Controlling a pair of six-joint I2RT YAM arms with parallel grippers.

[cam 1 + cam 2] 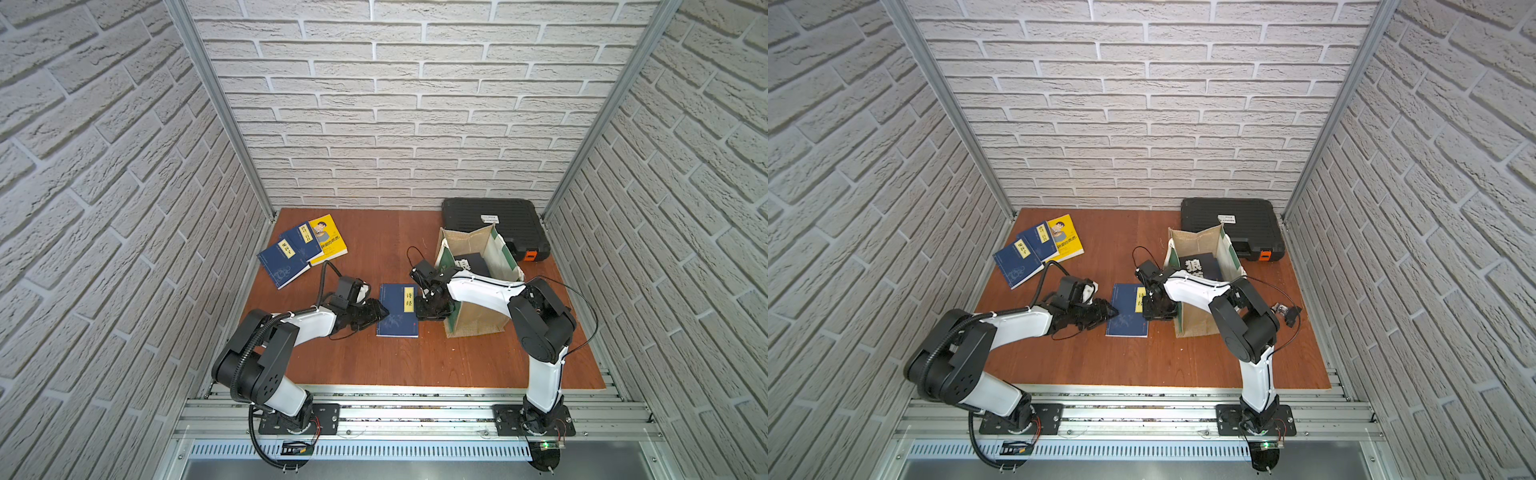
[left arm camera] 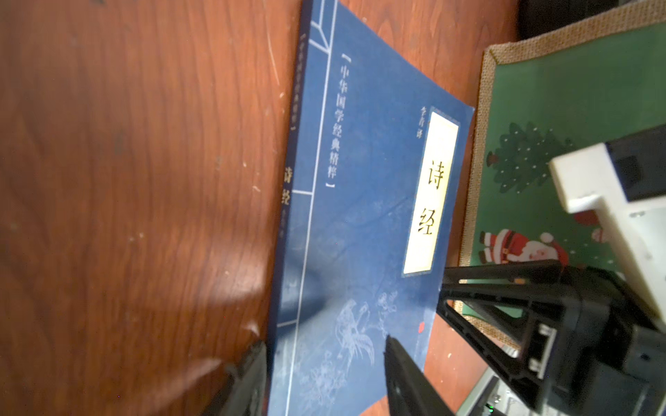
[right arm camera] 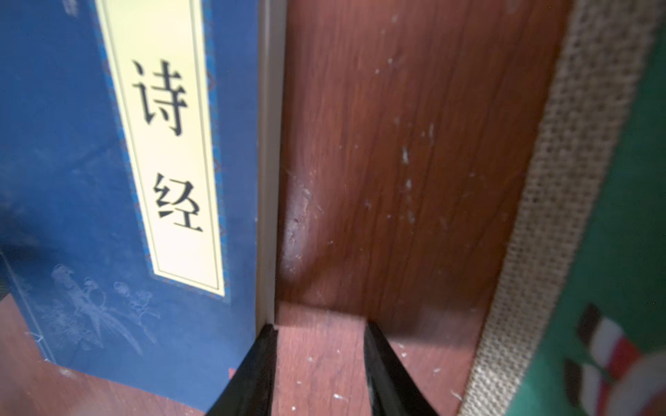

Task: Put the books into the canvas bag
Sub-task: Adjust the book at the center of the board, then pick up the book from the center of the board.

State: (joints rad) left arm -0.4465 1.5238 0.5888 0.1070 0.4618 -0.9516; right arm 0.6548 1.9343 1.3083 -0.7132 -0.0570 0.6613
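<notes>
A navy book (image 1: 398, 309) (image 1: 1128, 309) with a yellow title label lies flat mid-table. My left gripper (image 1: 384, 311) (image 2: 324, 367) stands open at its spine edge, one finger on the table beside the spine and the other over the cover (image 2: 360, 216). At the book's page edge (image 3: 266, 180), my right gripper (image 1: 419, 318) (image 3: 320, 345) is open with bare table between its fingers; one finger touches that edge. The canvas bag (image 1: 478, 320) (image 1: 1196, 245) (image 2: 576, 108) (image 3: 562, 180) stands just right of it. A dark book (image 1: 1198, 266) sits inside the bag.
Three more books lie fanned at the back left: two navy ones (image 1: 284, 259) (image 1: 305, 241) and a yellow one (image 1: 328, 239). A black case with an orange latch (image 1: 494, 222) lies behind the bag. Brick-patterned walls close in the table.
</notes>
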